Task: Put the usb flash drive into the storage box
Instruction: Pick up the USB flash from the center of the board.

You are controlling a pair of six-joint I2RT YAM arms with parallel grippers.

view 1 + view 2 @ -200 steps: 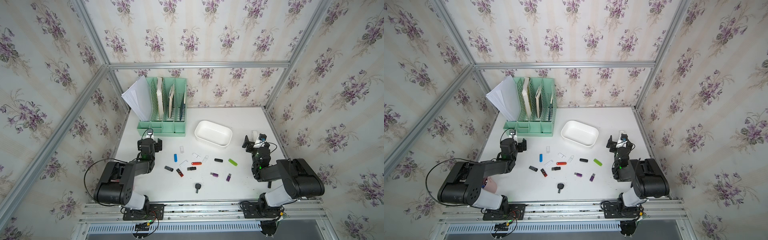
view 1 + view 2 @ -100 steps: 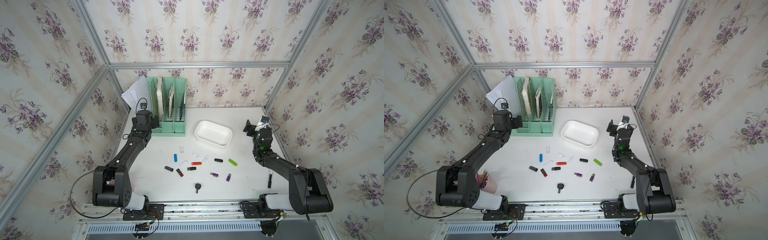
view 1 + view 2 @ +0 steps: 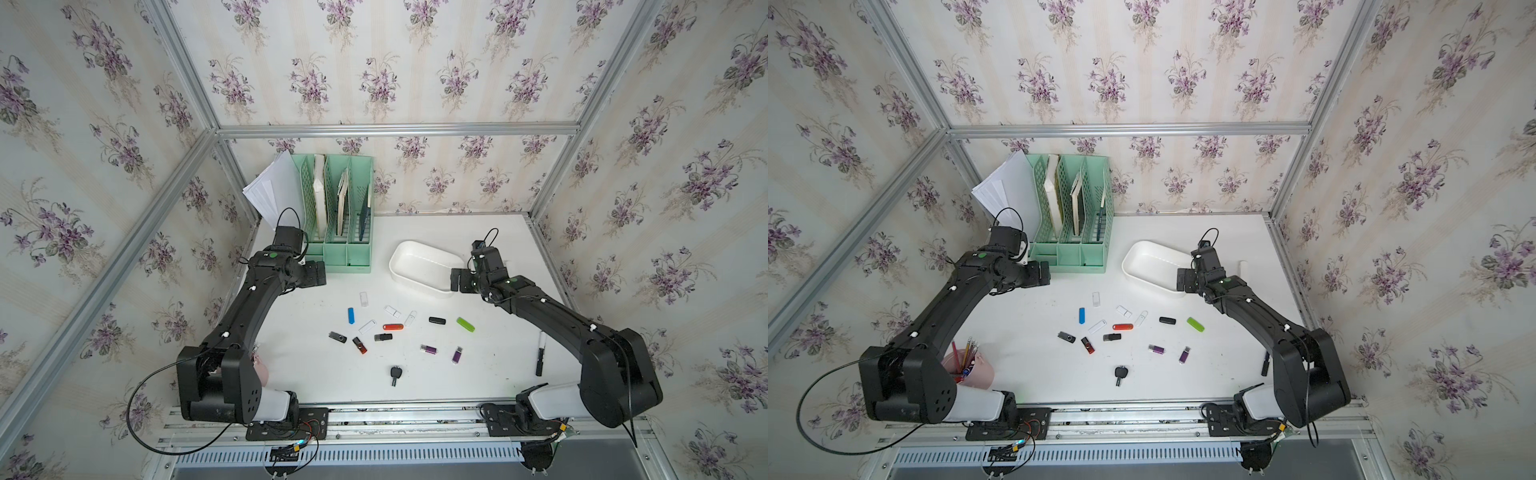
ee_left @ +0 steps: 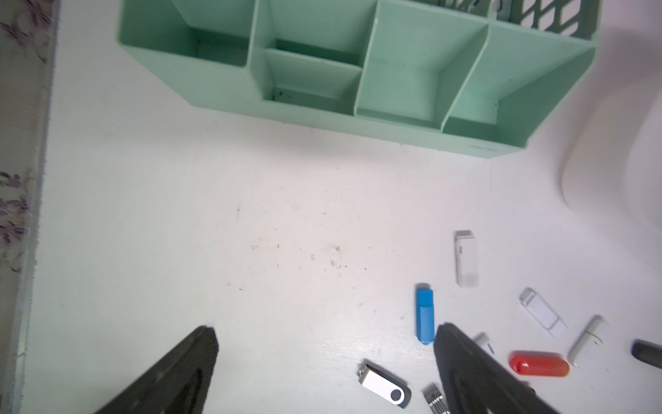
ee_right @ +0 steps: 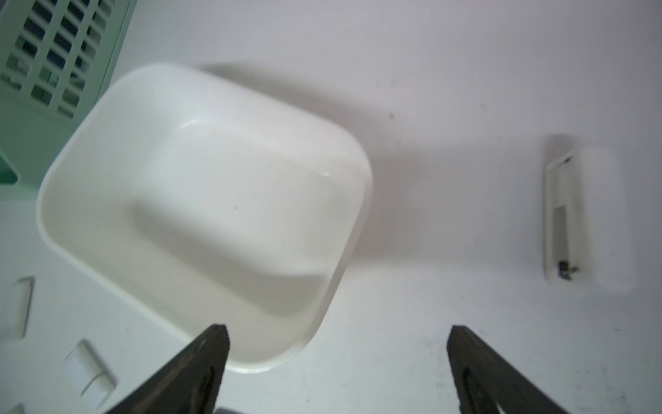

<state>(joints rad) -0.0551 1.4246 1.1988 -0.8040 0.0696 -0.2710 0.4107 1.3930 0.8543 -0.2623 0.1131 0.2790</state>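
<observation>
The usb flash drives are seen strewn across the bench, none yet placed in the empty storage box behind them. The left fingers are spread wide and nothing is gripped. The blue drive is seen just off one tip, toward the bench's middle, its long axis set front to back — the left arm is judged nearer to it. The right fingers, equally wide and empty, are poised over the box's near corner.
</observation>
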